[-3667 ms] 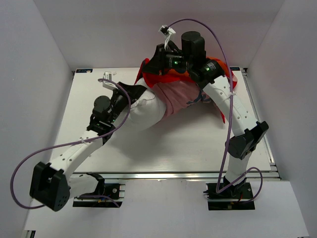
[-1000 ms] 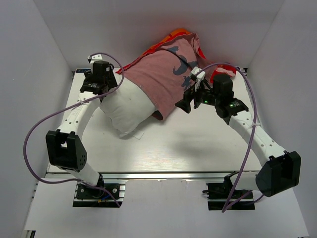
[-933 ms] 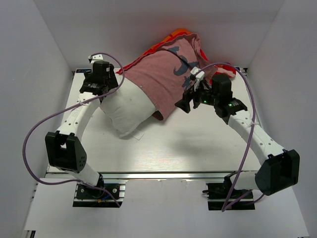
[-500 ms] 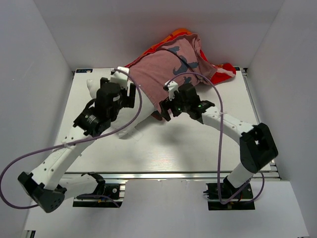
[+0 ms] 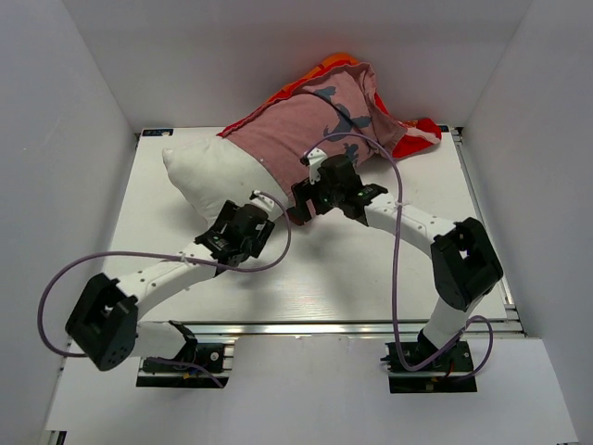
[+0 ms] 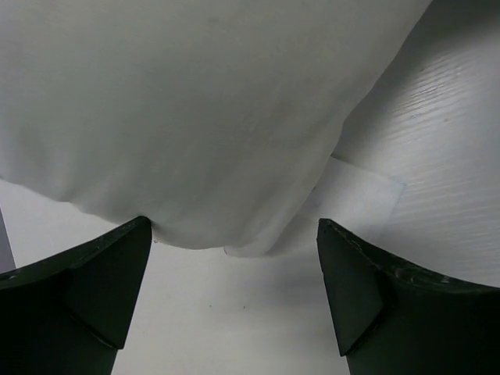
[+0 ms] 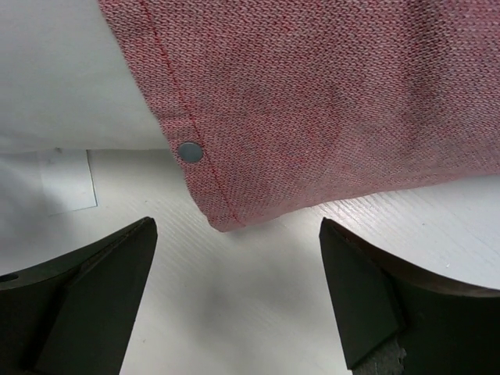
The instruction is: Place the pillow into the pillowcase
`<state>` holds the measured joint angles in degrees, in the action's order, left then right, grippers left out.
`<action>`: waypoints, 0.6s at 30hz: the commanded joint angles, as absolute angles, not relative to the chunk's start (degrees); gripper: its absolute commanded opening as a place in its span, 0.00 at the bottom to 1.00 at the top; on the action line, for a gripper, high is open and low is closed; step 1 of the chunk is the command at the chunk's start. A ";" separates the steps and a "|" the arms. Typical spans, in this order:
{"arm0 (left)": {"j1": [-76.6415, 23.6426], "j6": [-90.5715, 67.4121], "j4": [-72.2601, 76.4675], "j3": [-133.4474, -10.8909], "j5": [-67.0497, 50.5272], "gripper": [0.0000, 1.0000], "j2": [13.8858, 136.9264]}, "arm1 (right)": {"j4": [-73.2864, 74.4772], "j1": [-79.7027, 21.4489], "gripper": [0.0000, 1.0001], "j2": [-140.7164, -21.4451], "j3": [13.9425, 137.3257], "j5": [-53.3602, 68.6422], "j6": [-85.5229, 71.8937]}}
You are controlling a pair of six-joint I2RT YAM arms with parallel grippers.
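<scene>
The white pillow (image 5: 208, 176) lies slanted at the back left of the table. Its right part sits inside the pillowcase (image 5: 306, 130), which shows its paler pink side, with red fabric (image 5: 422, 134) bunched at the back right. My left gripper (image 5: 252, 219) stands open just short of the pillow's near end. In the left wrist view the pillow (image 6: 195, 109) hangs above the open left gripper (image 6: 234, 293), untouched. My right gripper (image 5: 298, 206) is open at the pillowcase's near corner. In the right wrist view the pink hem (image 7: 312, 101) with a snap button (image 7: 190, 151) lies just beyond the open right gripper (image 7: 234, 301).
The white table (image 5: 352, 269) has white walls at the back and on both sides. A flat white label (image 6: 363, 195) pokes out from under the pillow and also appears as the label (image 7: 69, 181). The pillowcase's far end leans up against the back wall.
Both arms have swung inward: the left from the pillow's far left corner to its near end, the right leftward to the pillowcase's near corner. Pillow and pillowcase lie as before.
</scene>
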<state>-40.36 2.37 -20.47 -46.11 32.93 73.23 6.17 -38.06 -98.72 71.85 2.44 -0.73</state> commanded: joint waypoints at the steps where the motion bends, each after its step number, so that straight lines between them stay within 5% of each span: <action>1: -40.34 4.56 -9.07 -44.83 36.99 0.96 74.08 | 4.48 -38.58 0.89 -95.98 72.17 1.23 -1.85; 8: -37.80 7.65 -1.32 -49.65 51.50 0.92 93.83 | 4.31 -38.58 0.89 -94.57 69.87 1.49 -1.50; 11: -34.72 5.72 -2.72 -54.48 50.89 0.61 97.72 | 4.57 -38.58 0.89 -94.40 69.35 1.93 -1.14; 12: -33.24 4.49 -3.25 -55.45 50.45 0.38 99.21 | 5.09 -38.58 0.89 -94.22 69.43 2.28 -1.14; 14: -32.00 3.35 -5.35 -58.44 47.56 0.18 100.02 | 5.19 -38.58 0.89 -93.61 68.91 3.77 -1.49; 16: -31.03 1.59 -7.37 -60.55 44.06 0.00 99.85 | 4.49 -38.76 0.89 -93.25 68.21 4.83 -1.84; 18: -30.94 1.06 -9.75 -63.01 40.45 0.00 98.45 | 3.96 -39.37 0.89 -93.69 67.76 4.14 -2.11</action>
<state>-31.11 3.79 -8.36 -58.87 46.81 100.88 6.02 -38.57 -95.96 68.36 3.27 -1.26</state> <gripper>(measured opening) 0.033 0.895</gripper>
